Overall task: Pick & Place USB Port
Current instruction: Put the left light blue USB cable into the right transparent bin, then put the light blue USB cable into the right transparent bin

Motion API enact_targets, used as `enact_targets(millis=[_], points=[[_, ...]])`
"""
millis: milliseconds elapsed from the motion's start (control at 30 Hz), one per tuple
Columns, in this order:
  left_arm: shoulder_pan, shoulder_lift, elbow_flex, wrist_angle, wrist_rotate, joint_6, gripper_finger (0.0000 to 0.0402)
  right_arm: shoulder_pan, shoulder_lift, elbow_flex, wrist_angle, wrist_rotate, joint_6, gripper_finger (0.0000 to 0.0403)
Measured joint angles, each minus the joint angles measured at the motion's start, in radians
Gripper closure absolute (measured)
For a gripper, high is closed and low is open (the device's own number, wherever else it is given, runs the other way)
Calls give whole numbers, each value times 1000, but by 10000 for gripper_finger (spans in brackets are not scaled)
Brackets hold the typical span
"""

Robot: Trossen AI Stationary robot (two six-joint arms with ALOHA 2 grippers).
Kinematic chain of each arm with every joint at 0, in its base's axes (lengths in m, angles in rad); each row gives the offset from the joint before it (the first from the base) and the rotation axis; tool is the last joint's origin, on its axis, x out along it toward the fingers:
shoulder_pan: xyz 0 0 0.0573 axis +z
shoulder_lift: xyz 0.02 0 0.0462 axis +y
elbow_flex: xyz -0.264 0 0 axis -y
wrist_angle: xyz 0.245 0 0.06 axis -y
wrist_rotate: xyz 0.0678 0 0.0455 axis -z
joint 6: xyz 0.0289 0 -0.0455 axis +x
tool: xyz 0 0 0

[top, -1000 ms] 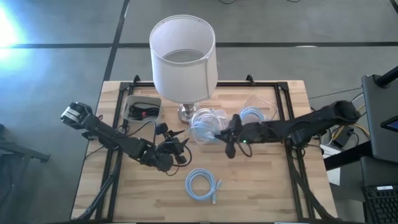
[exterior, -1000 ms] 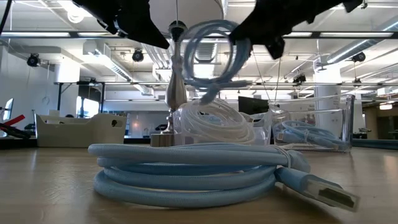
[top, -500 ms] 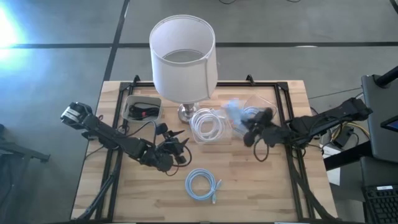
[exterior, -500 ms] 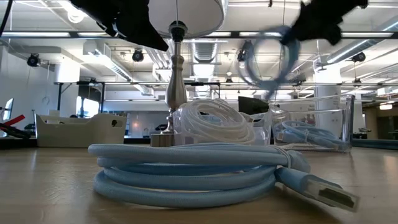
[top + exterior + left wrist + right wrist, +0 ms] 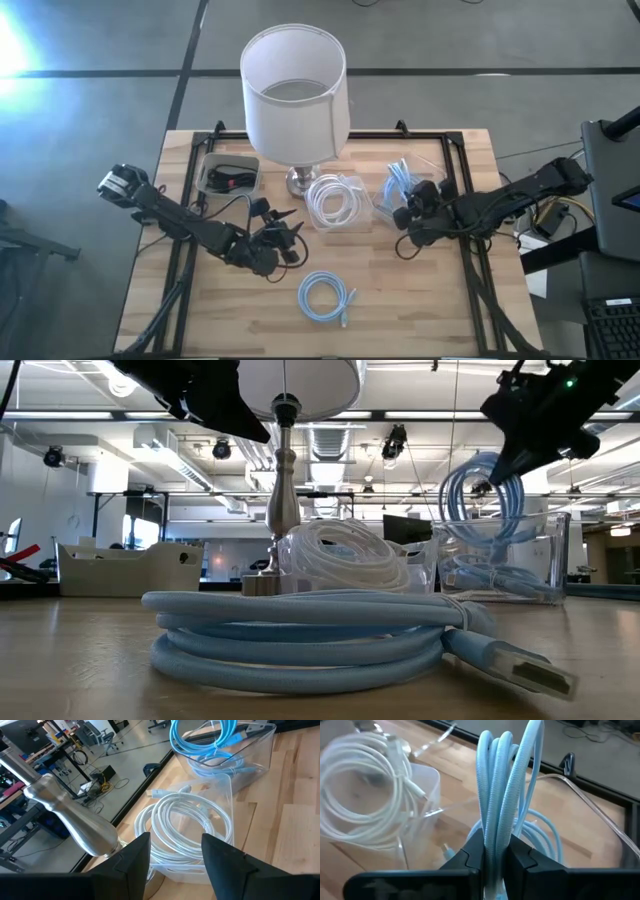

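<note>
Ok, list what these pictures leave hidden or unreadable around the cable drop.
- Right gripper fingertips: right wrist view, hidden behind the light blue cable coil they clamp.
- Lamp base: high view, partly hidden by the lampshade.
- Contents of the small white tray: high view, too small to identify.
- Clear bin floor: low view, hidden by the cables inside.

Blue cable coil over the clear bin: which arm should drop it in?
Right. The right gripper is shut on the blue cable coil, hanging above the clear bin. The left gripper waits open near the table's middle.
</note>
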Motion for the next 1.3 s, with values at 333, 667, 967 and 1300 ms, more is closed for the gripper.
enact_targets(millis=[333, 667, 967, 1300], points=[[0, 0, 0, 0, 0, 0, 220, -5, 189, 6, 36, -12, -76, 343], [0, 0, 0, 0, 0, 0, 221, -26, 264, 70, 39, -107, -179, 271], [0, 0, 0, 0, 135, -1, 221, -26, 263, 232, 50, -106, -281, 241], [2, 0, 0, 0, 384, -100, 221, -24, 334, 313, 218, -287, -346, 241]])
